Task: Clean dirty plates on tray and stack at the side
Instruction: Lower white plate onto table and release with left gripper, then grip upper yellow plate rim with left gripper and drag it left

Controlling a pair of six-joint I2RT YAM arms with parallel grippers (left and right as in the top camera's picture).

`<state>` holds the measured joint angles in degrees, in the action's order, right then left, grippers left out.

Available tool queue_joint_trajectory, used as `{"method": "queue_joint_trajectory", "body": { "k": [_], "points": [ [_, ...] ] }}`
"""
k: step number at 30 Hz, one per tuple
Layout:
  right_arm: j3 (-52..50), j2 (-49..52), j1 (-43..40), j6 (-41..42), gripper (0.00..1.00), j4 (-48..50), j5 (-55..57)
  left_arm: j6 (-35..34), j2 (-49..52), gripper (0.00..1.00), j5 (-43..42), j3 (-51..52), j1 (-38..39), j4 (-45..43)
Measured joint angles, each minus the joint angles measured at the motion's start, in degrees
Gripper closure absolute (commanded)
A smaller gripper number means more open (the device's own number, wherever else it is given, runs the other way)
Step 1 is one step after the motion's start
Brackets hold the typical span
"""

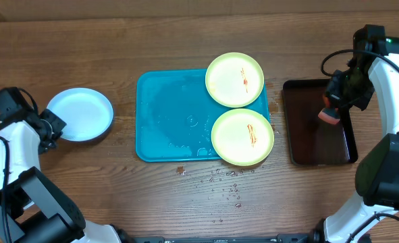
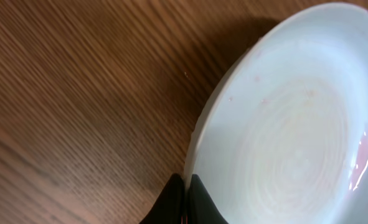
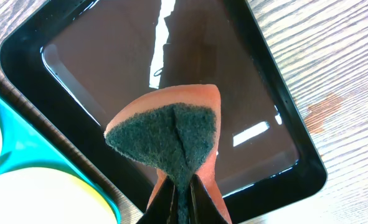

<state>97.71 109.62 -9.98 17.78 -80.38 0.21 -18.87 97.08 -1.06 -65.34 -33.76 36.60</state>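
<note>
Left side first. The left gripper (image 1: 53,126) is clenched on the near-left rim of the light-blue-rimmed round plastic plate (image 1: 80,114), with dark fingertips (image 2: 171,200) on either side of the edge. That plate is out over the wooden table (image 1: 84,47), well apart from the large turquoise rectangular plastic tray (image 1: 172,118), and there is open wood all around it. It doesn't rest flat but is tipped up. Its pale centre shows a faint pink patch at one side.

On the turquoise tray the left half is bare and wet-looking. The two light-green-rimmed round plastic plates crowd the right end. The far green plate (image 1: 234,79) overhangs the tray's far edge. The near green plate (image 1: 243,137) pokes past the near right corner. They sit just beside each other, and each has a red smear on its cream centre. Droplets (image 1: 219,181) speckle the table in front of the tray.

On the right, the right gripper (image 1: 334,106) is grasping an orange sponge with a dark green scouring face (image 3: 168,134), folded between its fingers. It hangs above the smaller dark glossy black-brown tray (image 3: 140,56), which lies just beside the turquoise one with a narrow strip of wood between them. The dark tray's floor is shiny with reflections.

The count is three plates, two trays and one sponge.
</note>
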Motion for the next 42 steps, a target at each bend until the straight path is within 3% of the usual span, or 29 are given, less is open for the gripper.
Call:
{"method": "queue_joint_trajectory", "body": {
  "k": [6, 7, 12, 19, 24, 31, 36, 42],
  "points": [
    [0.0, 0.0, 0.0, -0.02, 0.96, -0.09, 0.02, -0.55, 0.0, 0.94, 0.0, 5.79, 0.02, -5.49],
    [0.0, 0.0, 0.0, -0.02, 0.96, -0.07, 0.0, -0.5, 0.0, 0.85, 0.0, 6.29, 0.02, -5.49],
    [0.0, 0.0, 0.0, -0.04, 0.96, -0.07, 0.0, -0.15, 0.0, 0.62, -0.04, 6.88, 0.57, -5.62],
    [0.0, 0.0, 0.0, -0.04, 0.96, -0.26, -0.02, 2.03, 0.0, 0.58, -0.26, 6.8, 1.11, -5.88],
    [0.0, 0.0, 0.0, -0.02, 0.96, -0.5, 0.0, 6.25, 0.0, 0.51, -3.39, 1.68, 2.82, -0.5],
    [0.0, 0.0, 0.0, -0.02, 0.96, -0.61, 0.0, 12.04, 0.0, 0.45, -8.02, -8.98, 18.64, 1.86],
    [0.0, 0.0, 0.0, -0.04, 0.96, -0.59, 0.0, 11.3, 0.72, 0.45, -9.66, -11.21, 32.98, -1.25],
    [0.0, 0.0, 0.0, 0.0, 0.96, -0.61, -0.02, 10.25, 9.6, 0.44, -10.29, -21.29, 42.69, 0.33]
  ]
}}
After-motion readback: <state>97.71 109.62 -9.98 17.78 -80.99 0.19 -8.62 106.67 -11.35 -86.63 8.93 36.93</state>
